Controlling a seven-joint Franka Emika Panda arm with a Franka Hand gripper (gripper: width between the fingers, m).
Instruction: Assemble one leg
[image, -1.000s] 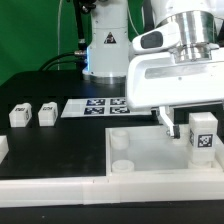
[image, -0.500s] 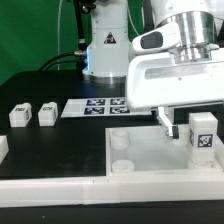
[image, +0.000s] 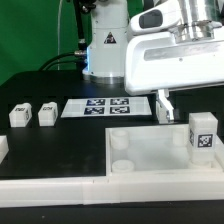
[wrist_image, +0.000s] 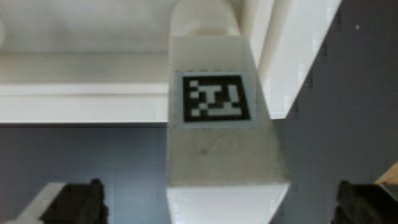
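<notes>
We see the leg (image: 203, 135) standing upright on the tray (image: 150, 160), near the tray's edge at the exterior view's right, its marker facing that camera. In the wrist view the leg (wrist_image: 222, 130) runs between the two dark fingers (wrist_image: 71, 205) of the gripper (wrist_image: 222, 203), with a plain gap on either side. The gripper is spread wide and grasps nothing. In the exterior view only one finger (image: 163, 108) shows, just beside the leg on that view's left. Behind the tray the marker board (image: 97, 106) lies flat on the black table (image: 50, 150). Two more legs (image: 19, 115) lie side by side at the exterior view's left, well apart from the tray.
</notes>
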